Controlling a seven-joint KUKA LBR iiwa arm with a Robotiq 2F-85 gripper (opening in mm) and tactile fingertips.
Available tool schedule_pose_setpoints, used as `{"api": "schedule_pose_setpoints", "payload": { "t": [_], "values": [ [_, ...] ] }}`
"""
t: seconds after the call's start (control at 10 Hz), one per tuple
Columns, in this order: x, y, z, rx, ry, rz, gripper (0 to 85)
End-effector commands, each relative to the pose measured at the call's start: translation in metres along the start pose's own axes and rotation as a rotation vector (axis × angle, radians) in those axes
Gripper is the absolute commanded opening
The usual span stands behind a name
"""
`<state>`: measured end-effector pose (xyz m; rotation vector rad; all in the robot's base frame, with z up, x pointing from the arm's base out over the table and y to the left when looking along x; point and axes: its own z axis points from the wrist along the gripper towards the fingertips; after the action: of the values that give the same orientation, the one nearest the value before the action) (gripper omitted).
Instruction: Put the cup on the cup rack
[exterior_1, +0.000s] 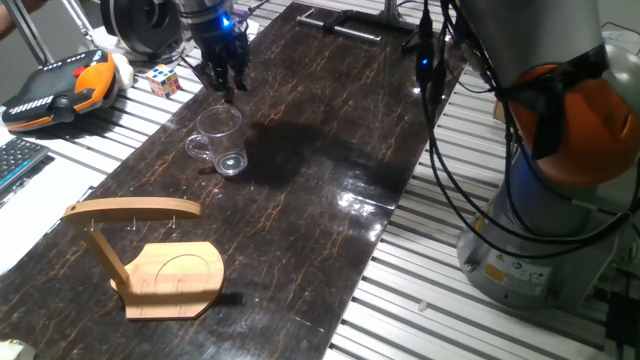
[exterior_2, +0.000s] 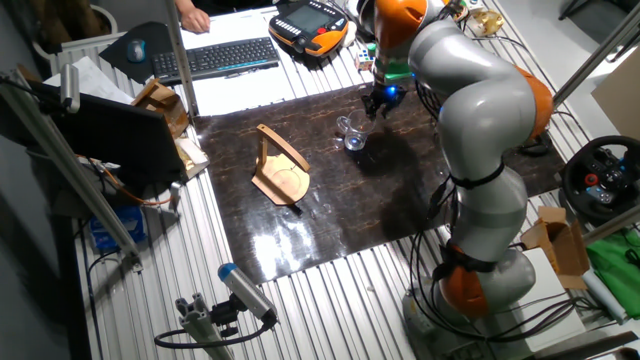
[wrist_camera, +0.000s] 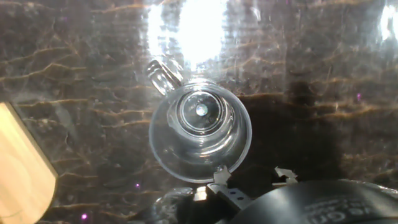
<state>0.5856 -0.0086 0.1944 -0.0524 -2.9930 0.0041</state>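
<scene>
The cup (exterior_1: 220, 140) is a clear glass mug standing upright on the dark marbled table top (exterior_1: 330, 150), its handle toward the left in this fixed view. It also shows in the other fixed view (exterior_2: 352, 133) and from above in the hand view (wrist_camera: 199, 127). My gripper (exterior_1: 228, 80) hangs just above and behind it, open and empty; one fingertip (wrist_camera: 217, 177) is near the cup's rim. The cup rack (exterior_1: 170, 270) stands at the near left, apart from the cup, with its curved hook bar on top. It also shows in the other fixed view (exterior_2: 280, 170), and its base edge in the hand view (wrist_camera: 22, 168).
A Rubik's cube (exterior_1: 165, 80), an orange teach pendant (exterior_1: 60, 88) and a keyboard (exterior_1: 15, 160) lie on the slatted bench left of the dark top. The arm's base (exterior_1: 530, 250) and its cables stand at the right.
</scene>
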Motion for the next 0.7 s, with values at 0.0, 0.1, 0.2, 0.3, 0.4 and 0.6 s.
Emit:
{"api": "schedule_pose_setpoints", "payload": {
  "t": [0.0, 0.1, 0.2, 0.3, 0.4, 0.6],
  "values": [
    [0.0, 0.0, 0.0, -0.004, 0.002, 0.004, 43.0],
    [0.0, 0.0, 0.0, 0.001, -0.011, -0.003, 45.0],
    [-0.01, -0.002, 0.008, -0.004, -0.033, -0.013, 46.3],
    [-0.021, -0.004, 0.017, -0.001, -0.047, -0.031, 46.3],
    [-0.03, -0.005, 0.026, -0.002, -0.06, -0.05, 46.3],
    [-0.037, -0.003, 0.037, -0.02, -0.064, -0.059, 45.7]
  ]
}}
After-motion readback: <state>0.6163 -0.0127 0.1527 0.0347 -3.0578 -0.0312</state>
